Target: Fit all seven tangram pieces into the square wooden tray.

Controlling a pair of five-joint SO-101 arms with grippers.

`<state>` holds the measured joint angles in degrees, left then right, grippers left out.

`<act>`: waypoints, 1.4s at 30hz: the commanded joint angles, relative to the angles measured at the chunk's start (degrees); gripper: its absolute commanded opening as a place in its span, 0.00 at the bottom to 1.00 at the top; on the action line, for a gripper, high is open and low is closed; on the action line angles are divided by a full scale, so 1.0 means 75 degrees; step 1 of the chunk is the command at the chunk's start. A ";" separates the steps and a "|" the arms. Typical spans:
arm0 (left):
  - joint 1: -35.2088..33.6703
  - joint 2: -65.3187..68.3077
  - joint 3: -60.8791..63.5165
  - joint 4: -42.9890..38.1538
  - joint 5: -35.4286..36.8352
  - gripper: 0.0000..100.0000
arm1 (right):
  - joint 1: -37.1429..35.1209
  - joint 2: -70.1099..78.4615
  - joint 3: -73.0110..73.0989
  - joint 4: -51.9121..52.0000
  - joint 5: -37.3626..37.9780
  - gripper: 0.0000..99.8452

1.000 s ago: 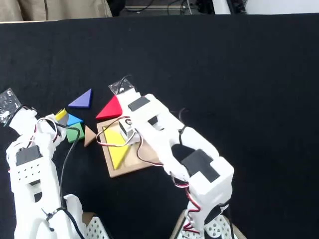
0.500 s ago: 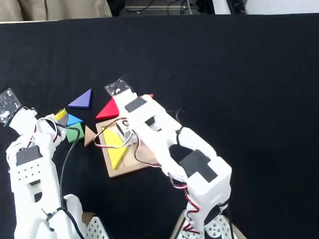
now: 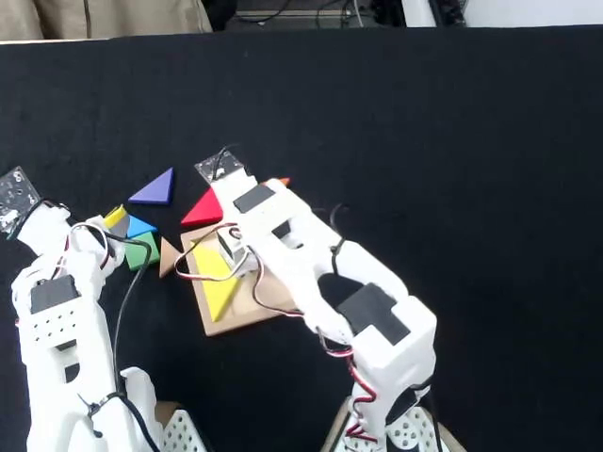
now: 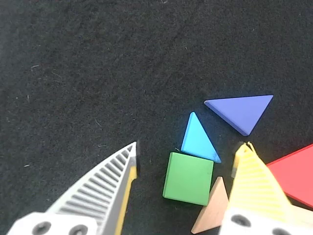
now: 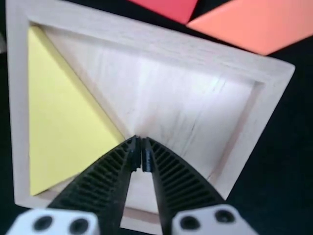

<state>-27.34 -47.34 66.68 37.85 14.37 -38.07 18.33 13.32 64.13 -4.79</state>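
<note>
- The square wooden tray (image 5: 146, 46) is lying on the black table (image 3: 452, 141), beneath the right arm.
- The yellow triangle (image 5: 58, 112) is sitting inside the tray, its long edge lying against one wall.
- The right tool (image 5: 142, 154) is pointing down at the tray's bare floor beside the yellow triangle, its fingers pressed together and gripping nothing.
- The left tool (image 4: 190, 147) is hanging over the loose pieces, spread wide and holding nothing.
- The green square (image 4: 188, 178) is lying outside the tray, touching the light blue triangle (image 4: 198, 139), with the plain wood triangle (image 4: 210, 208) just beside it.
- The purple triangle (image 4: 239, 110) is lying near the light blue one.
- The red triangle (image 3: 207, 207) and the orange piece (image 5: 249, 22) are lying just outside the tray's rim.
</note>
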 commanded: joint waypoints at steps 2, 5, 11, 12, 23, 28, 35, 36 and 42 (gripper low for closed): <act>0.0088 -0.0023 -0.0041 -0.0129 0.0047 0.31 | 0.0574 -0.1166 -0.0475 0.0563 0.0328 0.01; 0.0088 -0.0023 -0.0041 -0.0129 0.0047 0.31 | 0.0938 -0.1870 -0.0240 0.0586 0.0363 0.01; 0.0088 -0.0023 -0.0041 -0.0129 0.0035 0.31 | 0.1430 -0.2315 0.0580 0.0117 0.0645 0.13; 0.0088 -0.0023 -0.0041 -0.0129 0.0035 0.31 | 0.1500 -0.2256 0.0615 0.0117 0.0621 0.17; 0.0088 -0.0023 -0.0041 -0.0129 0.0035 0.31 | 0.1301 -0.0850 -0.0205 0.0012 0.0633 0.21; 0.0088 -0.0023 -0.0041 -0.0129 0.0035 0.31 | 0.1266 0.0041 -0.0756 0.0023 0.0621 0.21; 0.0088 -0.0023 -0.0041 -0.0129 0.0035 0.31 | 0.1547 0.0557 -0.1225 0.0000 0.0621 0.12; 0.0088 -0.0023 -0.0041 -0.0129 0.0035 0.31 | 0.1618 0.0568 -0.1248 0.0000 0.0621 0.09; 0.0088 -0.0023 -0.0041 -0.0129 0.0035 0.31 | 0.2122 0.0568 -0.1178 0.0023 0.0563 0.02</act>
<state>-27.34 -47.34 66.68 37.85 14.37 -24.88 22.81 6.90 64.57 -0.57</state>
